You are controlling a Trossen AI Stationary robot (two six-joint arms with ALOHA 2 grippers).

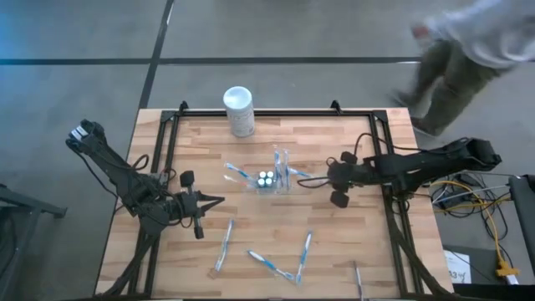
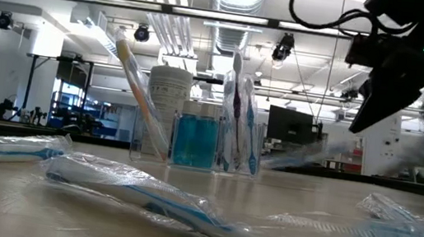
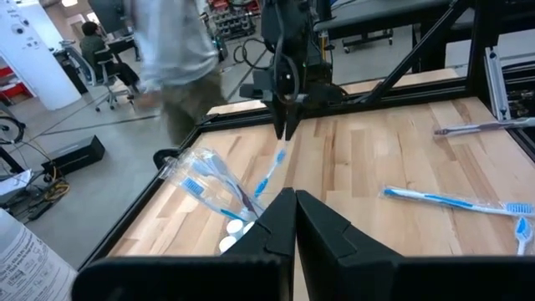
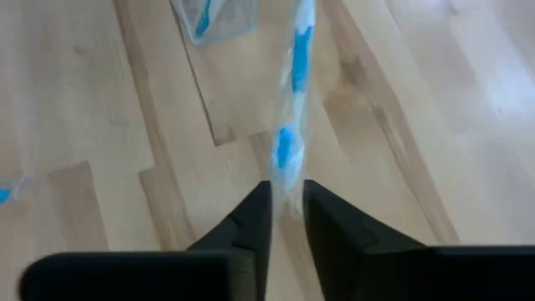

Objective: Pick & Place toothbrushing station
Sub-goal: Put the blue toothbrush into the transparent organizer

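Observation:
The see-through holder [image 1: 272, 177] stands mid-table with several wrapped toothbrushes and small white-capped bottles of blue liquid in it; it also shows in the low view [image 2: 197, 137]. One brush [image 1: 236, 171] leans out of it toward the left. My right gripper [image 1: 324, 178] is just right of the holder, opening at a wrapped blue-and-white toothbrush [image 4: 294, 100]. My left gripper [image 1: 219, 201] is shut and empty, left of and nearer than the holder. The white canister [image 1: 239, 110] stands at the far edge. My right gripper's two fingers are slightly apart, just above one end of the wrapped toothbrush. In the left wrist view the fingers [image 3: 284, 125] point down from above. The brush [image 3: 269, 174] is below them, slanting toward the holder; whether its lower end touches anything, I cannot tell.
Several wrapped toothbrushes lie loose near the front edge [image 1: 224, 245], [image 1: 272, 265], [image 1: 305, 251]. A black frame rail [image 1: 276, 113] runs round the table. A person [image 1: 468, 50] moves past the far right corner.

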